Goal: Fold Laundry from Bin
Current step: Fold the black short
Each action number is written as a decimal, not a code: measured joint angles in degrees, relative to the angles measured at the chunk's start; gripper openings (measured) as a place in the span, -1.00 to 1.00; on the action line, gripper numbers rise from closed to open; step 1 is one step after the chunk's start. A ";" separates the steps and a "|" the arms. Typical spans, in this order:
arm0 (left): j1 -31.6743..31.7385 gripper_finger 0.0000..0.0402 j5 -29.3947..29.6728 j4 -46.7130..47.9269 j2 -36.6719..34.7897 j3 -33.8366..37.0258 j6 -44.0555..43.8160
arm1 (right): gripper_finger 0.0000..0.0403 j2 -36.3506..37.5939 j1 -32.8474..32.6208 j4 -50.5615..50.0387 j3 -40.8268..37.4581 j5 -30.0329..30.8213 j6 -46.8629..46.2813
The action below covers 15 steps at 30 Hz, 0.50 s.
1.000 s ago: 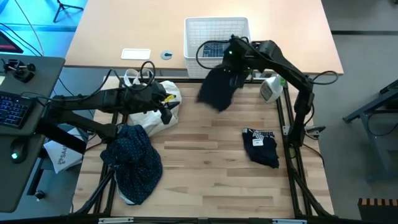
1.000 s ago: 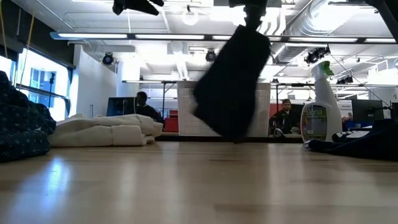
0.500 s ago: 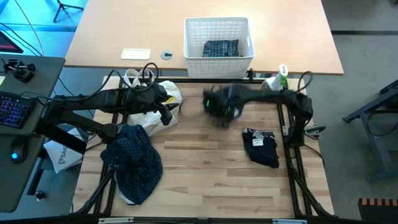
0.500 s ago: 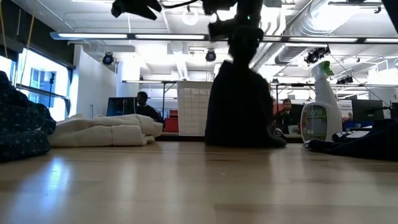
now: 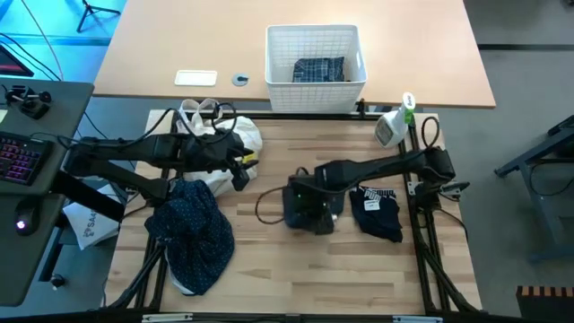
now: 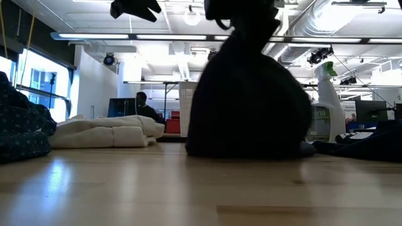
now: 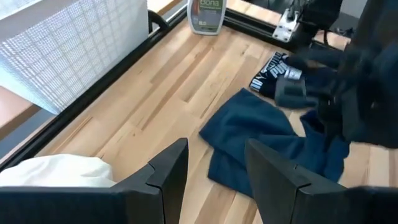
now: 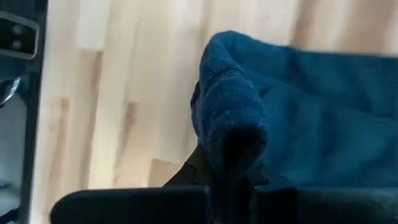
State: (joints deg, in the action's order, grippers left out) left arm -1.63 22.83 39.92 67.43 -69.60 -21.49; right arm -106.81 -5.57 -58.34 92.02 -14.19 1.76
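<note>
Right gripper (image 5: pixel 309 199) is clamped on a plain dark navy garment (image 5: pixel 303 208), whose lower part rests crumpled on the wooden table (image 5: pixel 287 260), well in front of the white lattice bin (image 5: pixel 315 56). A plaid shirt (image 5: pixel 318 69) lies inside that bin. Left gripper (image 5: pixel 240 166), fingers (image 7: pixel 168 171) parted and holding nothing, hovers over the cream cloth bag (image 5: pixel 226 148), left-front of the bin. A dotted navy shirt (image 5: pixel 193 229) lies farther front-left.

right gripper (image 5: pixel 316 199) is low, arm stretched flat, fingers pinched tight together. left gripper (image 5: pixel 240 168) hangs off to its side, fingers (image 7: pixel 165 177) parted.
</note>
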 joint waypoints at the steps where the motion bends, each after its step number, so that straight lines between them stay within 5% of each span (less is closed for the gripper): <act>1: 0.00 -0.27 0.04 0.02 0.48 0.00 0.14 | -0.98 0.00 0.32 -0.95 1.35 1.11 0.17; 10: -0.74 -0.27 -3.09 1.28 4.84 0.00 0.31 | -0.98 0.00 1.07 -18.56 18.66 17.14 6.74; 15: -1.13 -0.27 -1.18 0.99 3.94 0.00 -0.37 | -0.98 0.13 1.36 -23.69 32.27 39.95 14.96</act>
State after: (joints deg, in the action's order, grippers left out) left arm -2.75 21.65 40.91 71.37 -69.60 -21.86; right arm -106.67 -4.21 -82.03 124.29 25.76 16.72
